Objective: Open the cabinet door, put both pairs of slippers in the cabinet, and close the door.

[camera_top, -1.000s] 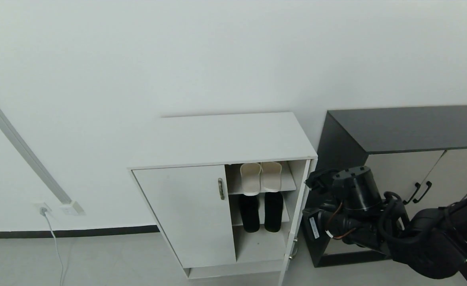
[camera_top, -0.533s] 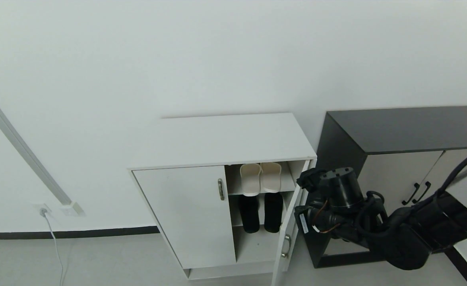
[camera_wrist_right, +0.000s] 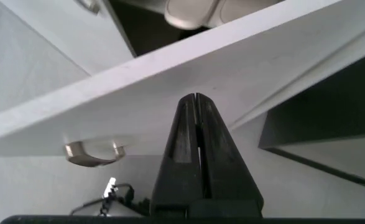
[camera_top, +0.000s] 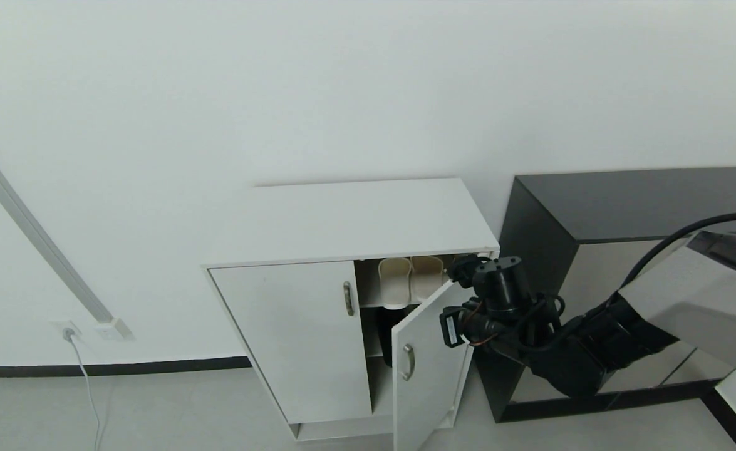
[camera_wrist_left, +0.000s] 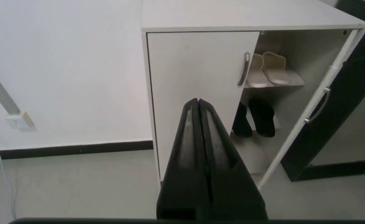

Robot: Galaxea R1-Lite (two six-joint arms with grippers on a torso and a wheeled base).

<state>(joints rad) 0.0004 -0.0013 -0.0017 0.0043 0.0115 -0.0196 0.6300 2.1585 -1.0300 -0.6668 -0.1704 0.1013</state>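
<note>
The white cabinet [camera_top: 349,219] has its left door closed and its right door [camera_top: 427,376] swung partway across the opening. My right gripper [camera_top: 458,266] is shut and rests against the door's outer face near its top edge; in the right wrist view the right gripper [camera_wrist_right: 196,98] meets the white panel above the metal handle [camera_wrist_right: 92,151]. Beige slippers [camera_top: 410,275] lie on the top shelf. Black slippers [camera_wrist_left: 257,118] sit on the shelf below, mostly hidden by the door in the head view. My left gripper [camera_wrist_left: 198,102] is shut, empty, well back from the cabinet.
A dark low cabinet [camera_top: 624,200] stands right beside the white one, close behind my right arm. A wall socket with a cable [camera_top: 67,331] and a slanted wall conduit [camera_top: 29,225] are at the left. Bare floor [camera_top: 155,413] lies before the cabinet.
My right arm has moved left, swinging the right door from wide open to about half shut. The black slippers are now mostly covered by the door.
</note>
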